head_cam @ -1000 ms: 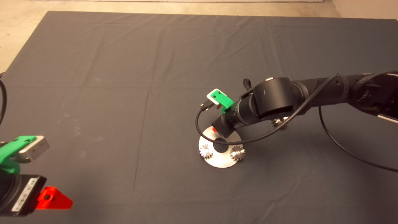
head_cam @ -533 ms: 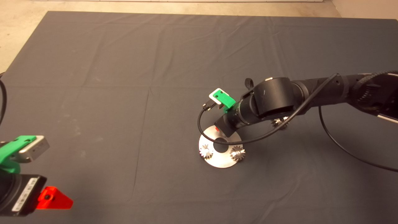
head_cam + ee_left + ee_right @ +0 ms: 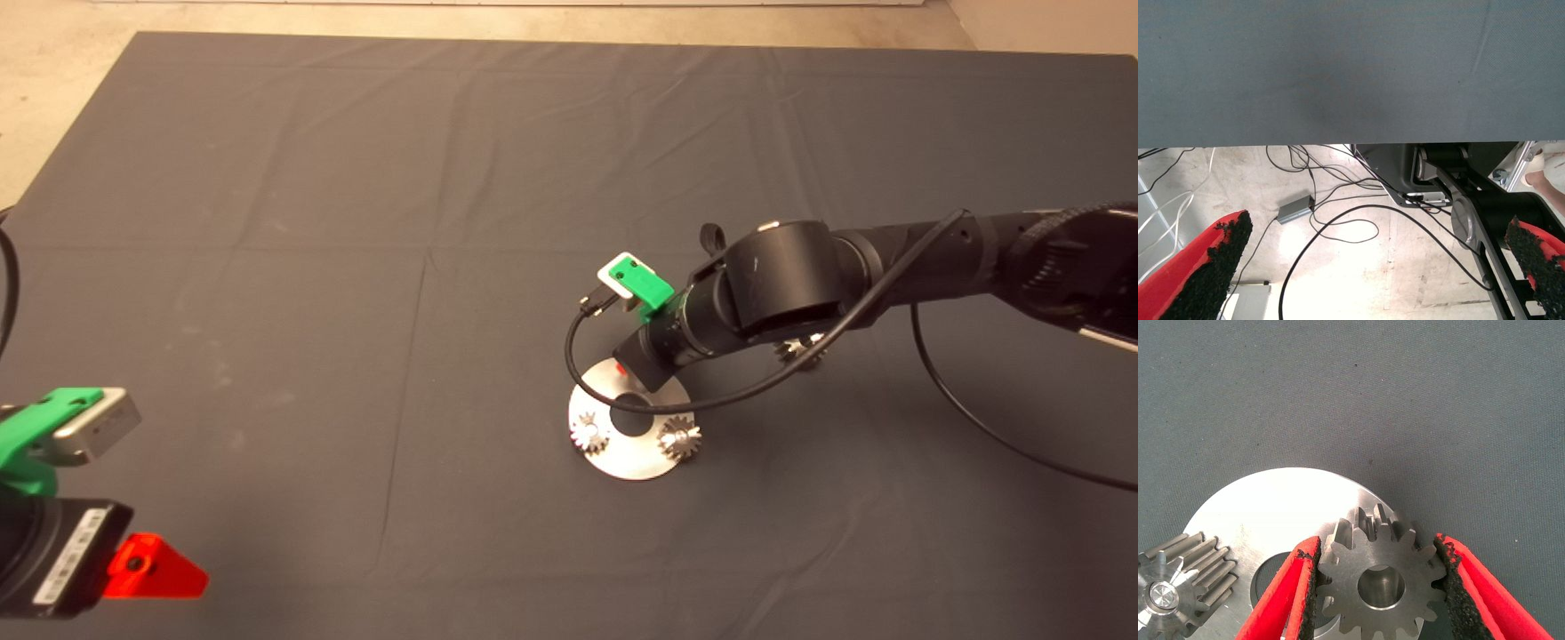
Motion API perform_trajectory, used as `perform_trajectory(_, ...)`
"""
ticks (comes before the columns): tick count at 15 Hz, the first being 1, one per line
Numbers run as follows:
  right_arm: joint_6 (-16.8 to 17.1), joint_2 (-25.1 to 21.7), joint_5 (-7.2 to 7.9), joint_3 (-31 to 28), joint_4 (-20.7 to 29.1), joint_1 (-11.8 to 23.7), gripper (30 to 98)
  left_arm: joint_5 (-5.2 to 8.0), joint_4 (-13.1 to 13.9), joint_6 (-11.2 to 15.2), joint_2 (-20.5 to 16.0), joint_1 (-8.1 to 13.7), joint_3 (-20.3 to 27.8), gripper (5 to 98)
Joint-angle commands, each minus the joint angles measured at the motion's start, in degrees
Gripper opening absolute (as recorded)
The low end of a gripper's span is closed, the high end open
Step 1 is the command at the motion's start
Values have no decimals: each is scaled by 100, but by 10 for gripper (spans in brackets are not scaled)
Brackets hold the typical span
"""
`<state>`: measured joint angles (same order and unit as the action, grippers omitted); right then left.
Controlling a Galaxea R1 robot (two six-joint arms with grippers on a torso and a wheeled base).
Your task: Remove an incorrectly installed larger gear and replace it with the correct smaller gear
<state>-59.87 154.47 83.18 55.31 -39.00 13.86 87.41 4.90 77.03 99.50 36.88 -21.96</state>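
Observation:
My right gripper (image 3: pixel 1377 550) is shut on the smaller gear (image 3: pixel 1345 583), a silver toothed gear with a round centre hole. It holds the gear over the far edge of a round silver plate (image 3: pixel 1271 507). In the head view the gripper (image 3: pixel 622 366) is mostly hidden by its own wrist above that plate (image 3: pixel 627 464). Two shiny gears (image 3: pixel 588 433) (image 3: pixel 679 437) stand on the plate; one also shows in the right wrist view (image 3: pixel 1178 587). The larger gear (image 3: pixel 800 350) lies on the mat, partly hidden under the right arm. My left gripper (image 3: pixel 151 569) is parked at the lower left, open and empty.
A black cable (image 3: pixel 711 404) hangs from the right wrist and loops over the plate. The dark mat (image 3: pixel 356 222) stretches wide to the left and back. The left wrist view shows the mat's edge, with floor cables (image 3: pixel 1338 227) and a stand beyond.
The right gripper shifted slightly right and back over the plate with the gear in it, then held still. The left arm has not moved.

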Motion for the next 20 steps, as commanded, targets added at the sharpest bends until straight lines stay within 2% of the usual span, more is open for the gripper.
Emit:
perform_trajectory(1,-34,18,50,-48,-62,73,421,760,125,-30,-40,74,96,982)
perform_trajectory(20,-60,122,23,154,-187,38,421,760,125,-37,-31,74,96,982)
